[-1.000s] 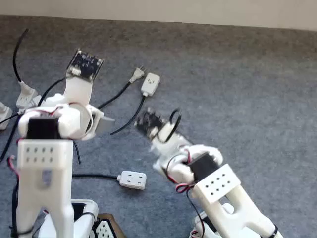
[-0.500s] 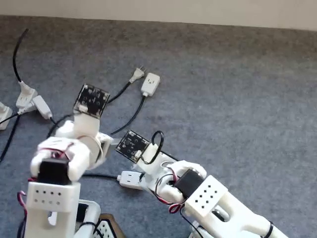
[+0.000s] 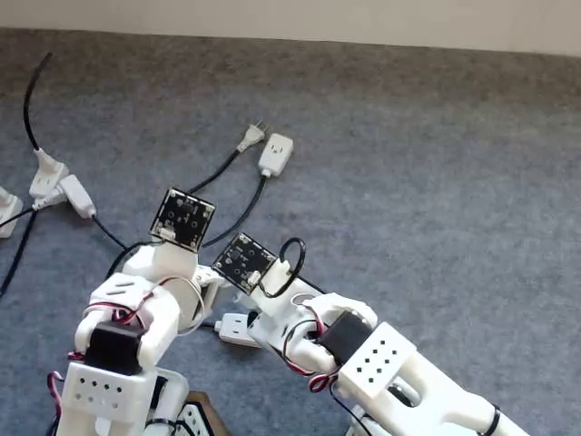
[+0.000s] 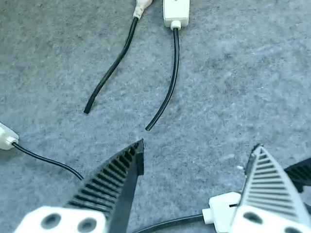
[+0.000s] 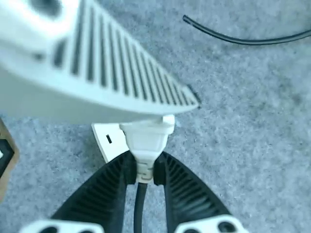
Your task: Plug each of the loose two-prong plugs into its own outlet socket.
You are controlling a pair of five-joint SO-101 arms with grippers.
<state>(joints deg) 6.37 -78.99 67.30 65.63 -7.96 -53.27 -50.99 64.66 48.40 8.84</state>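
The right gripper (image 5: pixel 145 162) is pinched on a white plug (image 5: pixel 146 136) at its neck, with the cord running back between the fingers. The plug's nose is by the left gripper's finger; whether the prongs are in the near socket cannot be told. The left gripper (image 4: pixel 199 148) gapes wide just beside that socket, holding nothing. The right arm lies low and outstretched; the left is folded, wrist tipped down. A far socket (image 3: pixel 276 154) and far plug (image 3: pixel 251 136) lie close together on the mat (image 3: pixel 436 182).
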